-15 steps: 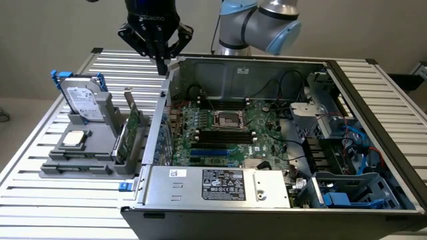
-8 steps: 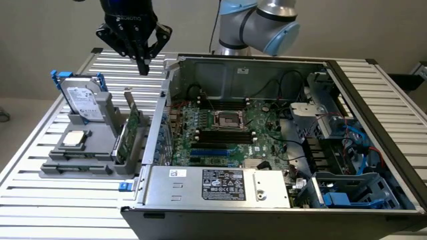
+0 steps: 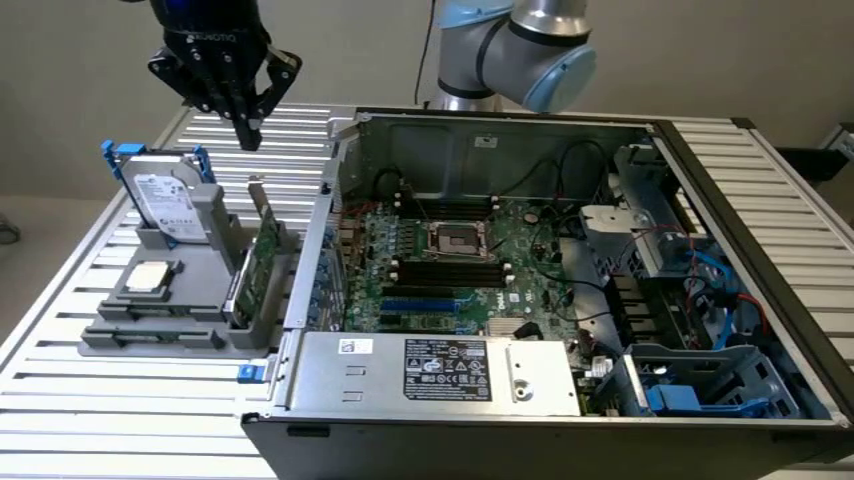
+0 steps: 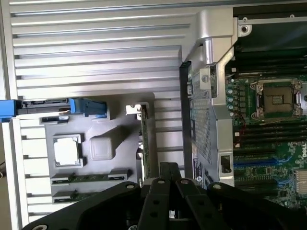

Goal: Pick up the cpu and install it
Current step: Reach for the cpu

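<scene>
The cpu (image 3: pixel 150 277) is a small square chip with a dull silver top, lying flat in a grey holder (image 3: pixel 187 310) on the exterior view's left; it also appears as the cpu (image 4: pixel 66 151) in the wrist view. My black gripper (image 3: pixel 248 135) hangs high above the slatted table, behind the holder, shut with nothing in it. Its closed fingers (image 4: pixel 168 173) point down over the holder's edge. The dark cpu socket (image 3: pixel 454 240) with a metal frame sits in the middle of the motherboard, also seen as the socket (image 4: pixel 277 98).
An open computer case (image 3: pixel 534 130) fills the exterior view's right, its metal side wall (image 3: pixel 320 240) between holder and motherboard. A hard drive (image 3: pixel 171 205) with blue bracket stands upright in the holder, beside an upright green card (image 3: pixel 267 255). A power supply (image 3: pixel 441 370) lies at the case front.
</scene>
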`<move>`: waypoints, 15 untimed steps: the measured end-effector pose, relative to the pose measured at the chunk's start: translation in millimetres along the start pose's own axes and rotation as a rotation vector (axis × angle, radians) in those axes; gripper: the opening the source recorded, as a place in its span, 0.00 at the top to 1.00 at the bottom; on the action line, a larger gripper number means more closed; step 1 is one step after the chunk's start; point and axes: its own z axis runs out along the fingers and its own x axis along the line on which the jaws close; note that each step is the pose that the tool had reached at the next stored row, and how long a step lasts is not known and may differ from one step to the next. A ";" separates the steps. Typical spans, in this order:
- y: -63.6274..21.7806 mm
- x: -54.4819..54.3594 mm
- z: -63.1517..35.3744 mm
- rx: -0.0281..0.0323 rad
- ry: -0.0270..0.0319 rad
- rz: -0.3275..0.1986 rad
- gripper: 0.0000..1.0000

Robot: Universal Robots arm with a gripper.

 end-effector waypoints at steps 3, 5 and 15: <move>-0.1 13.9 1.3 0.0004 0.0055 0.000 0.90; -0.1 23.0 2.3 0.0007 0.0088 0.000 0.90; -0.1 68.5 6.8 0.0018 0.0248 0.001 0.90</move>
